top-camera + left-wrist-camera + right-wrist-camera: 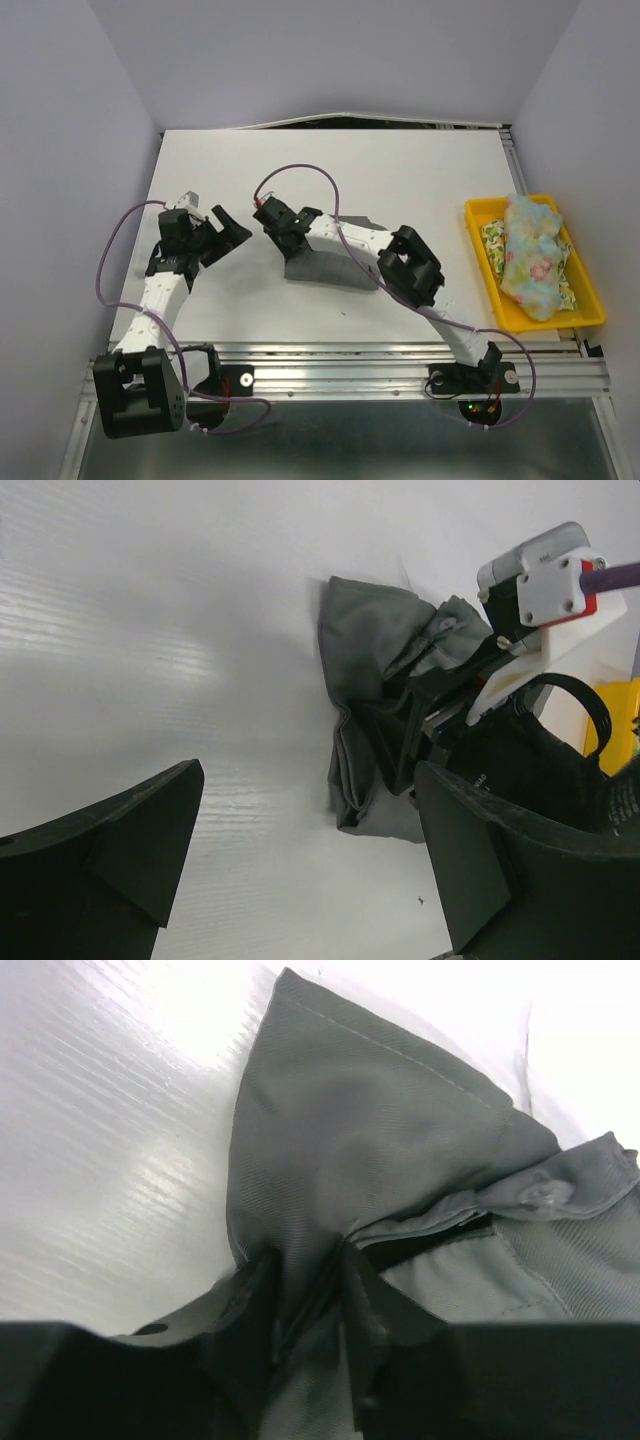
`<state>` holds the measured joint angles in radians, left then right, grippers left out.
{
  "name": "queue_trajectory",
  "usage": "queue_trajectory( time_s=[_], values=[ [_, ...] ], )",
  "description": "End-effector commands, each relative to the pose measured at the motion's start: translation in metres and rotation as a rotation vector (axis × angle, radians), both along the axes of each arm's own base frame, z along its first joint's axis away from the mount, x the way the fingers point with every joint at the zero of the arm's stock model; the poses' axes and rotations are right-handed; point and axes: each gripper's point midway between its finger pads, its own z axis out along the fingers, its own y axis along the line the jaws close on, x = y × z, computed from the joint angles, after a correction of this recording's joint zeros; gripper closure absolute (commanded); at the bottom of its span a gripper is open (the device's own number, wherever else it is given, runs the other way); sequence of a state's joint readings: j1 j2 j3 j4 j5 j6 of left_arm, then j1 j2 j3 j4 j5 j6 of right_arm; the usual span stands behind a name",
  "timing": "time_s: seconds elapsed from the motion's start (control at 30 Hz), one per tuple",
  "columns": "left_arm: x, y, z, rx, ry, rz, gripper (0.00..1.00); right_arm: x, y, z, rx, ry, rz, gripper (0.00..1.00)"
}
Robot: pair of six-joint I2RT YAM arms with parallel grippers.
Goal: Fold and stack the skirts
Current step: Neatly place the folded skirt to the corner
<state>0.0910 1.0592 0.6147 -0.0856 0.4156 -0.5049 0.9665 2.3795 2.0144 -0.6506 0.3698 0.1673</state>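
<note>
Enclosure: pale lavender walls on three sides of a white surface (400, 170).

Item 1, grey skirt (325, 268): it lies bunched and partly folded on the surface. One corner lies out flat as a pointed flap. The waistband edge is crumpled just beside that flap.

Item 2, right gripper (305, 1280): it is positioned over the left end of the grey skirt. Its fingers (255, 1305) are pinched on a raised fold of the cloth, with fabric gathered between them. The right arm crosses above the skirt and hides part of it in the top view.

Item 3, left gripper (228, 226): it sits to the left of the grey skirt and apart from it. The jaws are spread wide and hold nothing, and bare surface shows between them.

Item 4, yellow tray (490, 203): it sits well to the right of the grey skirt, at the surface's edge. It holds a rolled pastel floral skirt (530, 255), which lies on a second patterned cloth (492, 240) of green-yellow print. What kind of garment the lower cloth is cannot be determined.
</note>
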Motion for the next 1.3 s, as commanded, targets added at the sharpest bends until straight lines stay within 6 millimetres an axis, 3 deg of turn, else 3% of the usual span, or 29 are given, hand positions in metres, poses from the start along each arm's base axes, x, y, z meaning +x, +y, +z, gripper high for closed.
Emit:
queue_trajectory(
  time_s=[0.0,0.13,0.3,0.33,0.53,0.67,0.87,1.1,1.27],
  values=[
    [0.003,-0.021,0.007,-0.015,-0.052,-0.087,0.01,-0.012,0.0,-0.026,-0.007,0.097,0.007,0.71],
    [0.001,-0.032,-0.006,-0.01,-0.018,-0.132,0.01,-0.004,0.002,-0.01,0.047,0.109,0.001,0.99],
    [-0.001,-0.045,-0.02,-0.058,-0.021,-0.211,0.01,0.012,0.001,0.028,0.171,0.126,-0.011,0.99],
    [-0.005,-0.055,-0.023,-0.065,-0.012,-0.243,0.01,0.018,-0.004,0.039,0.201,0.125,-0.021,0.99],
    [-0.014,-0.092,-0.036,-0.176,0.029,-0.355,0.01,0.025,-0.008,0.068,0.316,0.164,-0.021,0.99],
    [-0.016,-0.122,-0.027,-0.237,-0.011,-0.446,0.01,0.02,-0.004,0.079,0.37,0.192,0.007,0.99],
    [-0.013,-0.142,-0.035,-0.31,0.023,-0.479,0.01,0.015,0.0,0.087,0.401,0.207,0.025,0.99],
    [-0.006,-0.144,-0.059,-0.312,0.087,-0.438,0.01,0.008,0.003,0.089,0.424,0.236,0.039,0.99],
    [0.002,-0.15,-0.06,-0.357,0.079,-0.433,0.01,0.0,0.004,0.083,0.433,0.276,0.048,0.99]
  ],
)
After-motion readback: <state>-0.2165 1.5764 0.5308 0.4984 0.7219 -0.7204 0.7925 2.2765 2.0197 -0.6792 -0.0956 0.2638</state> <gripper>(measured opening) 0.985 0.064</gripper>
